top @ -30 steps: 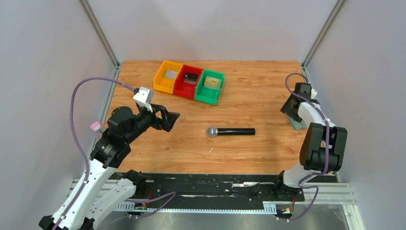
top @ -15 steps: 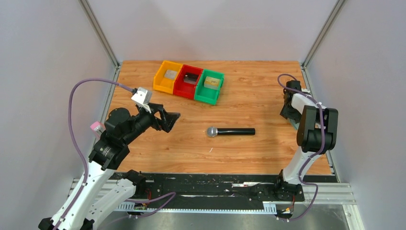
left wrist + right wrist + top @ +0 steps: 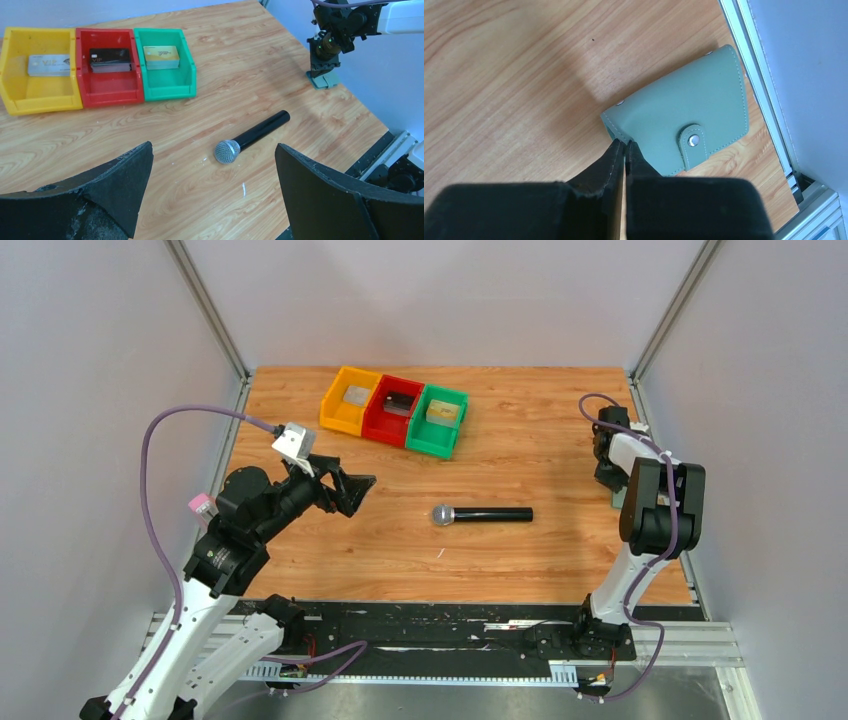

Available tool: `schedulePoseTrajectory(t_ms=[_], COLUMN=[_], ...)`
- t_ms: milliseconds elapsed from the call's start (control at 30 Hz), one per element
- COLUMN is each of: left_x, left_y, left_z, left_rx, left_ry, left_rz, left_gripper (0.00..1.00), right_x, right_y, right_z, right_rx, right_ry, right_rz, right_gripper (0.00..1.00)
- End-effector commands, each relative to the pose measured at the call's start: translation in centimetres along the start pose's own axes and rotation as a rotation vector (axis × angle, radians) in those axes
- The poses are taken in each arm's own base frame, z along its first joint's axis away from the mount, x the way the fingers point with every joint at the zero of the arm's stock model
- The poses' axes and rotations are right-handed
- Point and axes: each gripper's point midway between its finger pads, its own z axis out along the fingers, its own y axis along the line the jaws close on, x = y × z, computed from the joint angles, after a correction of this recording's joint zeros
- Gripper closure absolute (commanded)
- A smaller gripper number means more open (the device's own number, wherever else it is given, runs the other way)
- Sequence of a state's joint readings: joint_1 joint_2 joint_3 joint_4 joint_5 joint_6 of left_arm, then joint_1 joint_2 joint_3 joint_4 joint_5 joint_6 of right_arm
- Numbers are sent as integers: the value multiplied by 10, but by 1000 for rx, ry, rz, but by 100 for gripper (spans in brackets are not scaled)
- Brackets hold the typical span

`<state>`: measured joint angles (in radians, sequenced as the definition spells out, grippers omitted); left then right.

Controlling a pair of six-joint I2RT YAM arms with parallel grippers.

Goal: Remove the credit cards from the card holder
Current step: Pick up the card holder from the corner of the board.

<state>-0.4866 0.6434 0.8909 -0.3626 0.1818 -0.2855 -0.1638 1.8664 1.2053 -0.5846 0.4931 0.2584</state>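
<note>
Right claw (image 3: 625,146) pressed together against the card holder (image 3: 684,112) corner, far right; left claw (image 3: 212,148) spread apart; best pop the snap tab (image 3: 694,141) first.

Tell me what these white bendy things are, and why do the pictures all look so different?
They are robot arms, a left arm and a right arm, mounted on a frame in front of a wooden table. One picture looks down from above; the other two come from little cameras on each wrist. On the table lie a black microphone with a silver head, a yellow plastic bin, a red bin and a green bin, each holding a card, such as the gold card. The left gripper hangs open, holding nothing. The right gripper is pinched shut at the edge of a soft grey-green card holder, snapped closed.
</note>
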Motion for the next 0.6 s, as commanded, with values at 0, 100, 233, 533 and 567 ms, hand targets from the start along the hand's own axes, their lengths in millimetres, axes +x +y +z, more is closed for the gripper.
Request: schedulePoseTrajectory(t_ms=[0, 100, 233, 533, 567], left_x=[-10, -9, -9, -6, -5], left_y=[-2, -1, 0, 7, 9], left_z=[1, 1, 1, 2, 2], left_rx=[4, 2, -4, -42, -49], left_ry=[-37, -35, -34, -24, -23], left_rz=[4, 4, 5, 5, 3], left_gripper=[0, 0, 0, 0, 0], right_x=[5, 1, -11, -34, -35], right_y=[13, 16, 26, 74, 81], right_z=[1, -8, -26, -82, -90], right_rx=[-53, -61, -79, -215, -230], right_ry=[18, -7, -72, -286, -315], right_rz=[0, -13, -56, -180, -208], right_gripper=[100, 100, 100, 100, 100])
